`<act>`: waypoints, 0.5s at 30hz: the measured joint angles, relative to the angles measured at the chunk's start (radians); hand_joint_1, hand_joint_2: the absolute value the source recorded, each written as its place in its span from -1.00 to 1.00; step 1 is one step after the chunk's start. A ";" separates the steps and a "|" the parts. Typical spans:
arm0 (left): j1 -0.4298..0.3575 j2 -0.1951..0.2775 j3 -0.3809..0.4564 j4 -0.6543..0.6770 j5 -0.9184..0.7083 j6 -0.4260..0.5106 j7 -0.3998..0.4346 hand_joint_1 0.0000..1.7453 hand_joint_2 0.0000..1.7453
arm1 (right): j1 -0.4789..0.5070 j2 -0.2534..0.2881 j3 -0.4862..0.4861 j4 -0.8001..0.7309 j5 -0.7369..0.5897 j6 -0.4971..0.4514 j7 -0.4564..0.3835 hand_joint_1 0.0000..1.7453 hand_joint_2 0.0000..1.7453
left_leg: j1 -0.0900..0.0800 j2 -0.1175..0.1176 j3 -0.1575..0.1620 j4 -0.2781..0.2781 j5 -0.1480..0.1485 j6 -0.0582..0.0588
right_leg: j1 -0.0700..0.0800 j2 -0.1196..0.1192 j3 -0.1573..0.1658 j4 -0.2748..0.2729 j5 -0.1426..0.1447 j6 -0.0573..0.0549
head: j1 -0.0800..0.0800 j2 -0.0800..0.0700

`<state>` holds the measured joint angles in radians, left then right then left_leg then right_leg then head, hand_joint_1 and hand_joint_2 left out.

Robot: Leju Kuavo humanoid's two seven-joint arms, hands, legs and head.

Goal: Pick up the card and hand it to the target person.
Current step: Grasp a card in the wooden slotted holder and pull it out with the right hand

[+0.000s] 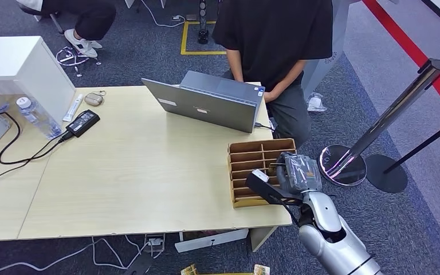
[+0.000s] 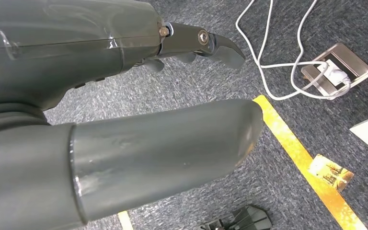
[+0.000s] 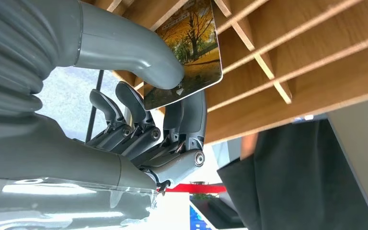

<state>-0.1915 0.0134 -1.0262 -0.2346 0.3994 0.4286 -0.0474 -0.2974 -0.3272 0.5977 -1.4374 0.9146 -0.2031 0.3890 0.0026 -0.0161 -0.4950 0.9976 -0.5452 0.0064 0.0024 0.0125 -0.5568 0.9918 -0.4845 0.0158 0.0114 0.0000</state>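
A card (image 3: 187, 48) printed with yellow autumn trees is pinched in my right hand (image 3: 139, 120), the thumb on its picture side and the darker fingers behind it. Its far end lies against the slats of the wooden card rack (image 3: 292, 57). In the head view my right hand (image 1: 298, 175) is over the right side of that rack (image 1: 252, 152), near the table's right front corner. A person in a black shirt (image 1: 275, 34) sits at the far side of the table. My left hand (image 2: 76, 72) hangs above the carpet, fingers apart, holding nothing.
A grey laptop (image 1: 212, 103) stands open in front of the person. A power adapter (image 1: 83, 122) and a water bottle (image 1: 34, 117) lie at the table's left. A chrome stanchion (image 1: 344, 163) stands right of the table. A floor socket (image 2: 335, 72) with cables and a loose card (image 2: 329, 172) are on the carpet.
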 joint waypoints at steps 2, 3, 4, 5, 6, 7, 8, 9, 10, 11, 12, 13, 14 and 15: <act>0.000 0.000 0.000 0.000 0.000 0.001 -0.002 -1.00 -1.00 | 0.000 -0.008 -0.003 -0.025 -0.002 0.003 0.007 0.69 1.00 | 0.000 0.000 0.000 0.000 0.000 0.000 | 0.000 0.000 0.000 0.000 0.000 0.000 | 0.000 0.000; 0.000 0.000 0.000 0.000 0.000 0.001 -0.003 -1.00 -1.00 | 0.000 -0.012 -0.005 -0.038 -0.003 0.005 0.012 0.69 1.00 | 0.000 0.000 0.000 0.000 0.000 0.000 | 0.000 0.000 0.000 0.000 0.000 0.000 | 0.000 0.000; 0.001 0.000 0.000 0.000 0.001 0.001 -0.005 -1.00 -1.00 | 0.000 -0.016 -0.007 -0.051 -0.003 0.008 0.015 0.68 1.00 | 0.000 0.000 0.000 0.000 0.000 0.000 | 0.000 0.000 0.000 0.000 0.000 0.000 | 0.000 0.000; 0.001 0.000 0.000 0.000 0.001 0.001 -0.006 -1.00 -1.00 | 0.000 -0.021 -0.010 -0.064 -0.003 0.010 0.018 0.67 1.00 | 0.000 0.000 0.000 0.000 0.000 0.000 | 0.000 0.000 0.000 0.000 0.000 0.000 | 0.000 0.000; 0.001 0.000 0.000 0.000 0.002 0.001 -0.007 -1.00 -1.00 | 0.000 -0.025 -0.013 -0.078 -0.003 0.013 0.022 0.66 1.00 | 0.000 0.000 0.000 0.000 0.000 0.000 | 0.000 0.000 0.000 0.000 0.000 0.000 | 0.000 0.000; 0.001 0.000 0.000 0.000 0.002 0.002 -0.008 -1.00 -1.00 | 0.000 -0.028 -0.017 -0.093 -0.004 0.016 0.025 0.66 1.00 | 0.000 0.000 0.000 0.000 0.000 0.000 | 0.000 0.000 0.000 0.000 0.000 0.000 | 0.000 0.000; 0.001 0.000 0.000 0.000 0.002 0.002 -0.008 -1.00 -1.00 | -0.001 -0.033 -0.022 -0.108 -0.004 0.019 0.028 0.66 1.00 | 0.000 0.000 0.000 0.000 0.000 0.000 | 0.000 0.000 0.000 0.000 0.000 0.000 | 0.000 0.000; 0.002 0.000 0.000 0.000 0.002 0.002 -0.009 -1.00 -1.00 | -0.001 -0.036 -0.025 -0.122 -0.004 0.022 0.030 0.67 1.00 | 0.000 0.000 0.000 0.000 0.000 0.000 | 0.000 0.000 0.000 0.000 0.000 0.000 | 0.000 0.000; 0.002 0.000 0.000 0.000 0.002 0.002 -0.009 -1.00 -1.00 | -0.002 -0.040 -0.028 -0.136 -0.004 0.026 0.033 0.68 1.00 | 0.000 0.000 0.000 0.000 0.000 0.000 | 0.000 0.000 0.000 0.000 0.000 0.000 | 0.000 0.000; 0.002 0.000 0.000 0.000 0.002 0.002 -0.009 -1.00 -1.00 | -0.003 -0.044 -0.030 -0.149 -0.004 0.029 0.035 0.68 1.00 | 0.000 0.000 0.000 0.000 0.000 0.000 | 0.000 0.000 0.000 0.000 0.000 0.000 | 0.000 0.000; 0.002 0.000 0.000 0.000 0.002 0.002 -0.009 -1.00 -1.00 | -0.004 -0.047 -0.032 -0.161 -0.005 0.032 0.037 0.69 1.00 | 0.000 0.000 0.000 0.000 0.000 0.000 | 0.000 0.000 0.000 0.000 0.000 0.000 | 0.000 0.000; 0.003 0.000 0.000 0.000 0.002 0.002 -0.009 -1.00 -1.00 | -0.006 -0.050 -0.034 -0.173 -0.005 0.036 0.039 0.69 1.00 | 0.000 0.000 0.000 0.000 0.000 0.000 | 0.000 0.000 0.000 0.000 0.000 0.000 | 0.000 0.000; 0.003 0.000 0.000 0.000 0.002 0.002 -0.009 -1.00 -1.00 | -0.007 -0.054 -0.036 -0.184 -0.005 0.039 0.041 0.70 1.00 | 0.000 0.000 0.000 0.000 0.000 0.000 | 0.000 0.000 0.000 0.000 0.000 0.000 | 0.000 0.000; 0.003 0.000 0.000 0.000 0.002 0.002 -0.009 -1.00 -1.00 | -0.010 -0.057 -0.039 -0.195 -0.004 0.042 0.044 0.72 1.00 | 0.000 0.000 0.000 0.000 0.000 0.000 | 0.000 0.000 0.000 0.000 0.000 0.000 | 0.000 0.000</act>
<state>-0.1886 0.0134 -1.0262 -0.2346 0.4017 0.4307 -0.0567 -0.3069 -0.3842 0.5584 -1.6325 0.9107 -0.1607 0.4326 0.0026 -0.0162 -0.4951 0.9976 -0.5453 0.0064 0.0024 0.0124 -0.5568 0.9918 -0.4845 0.0158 0.0114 0.0000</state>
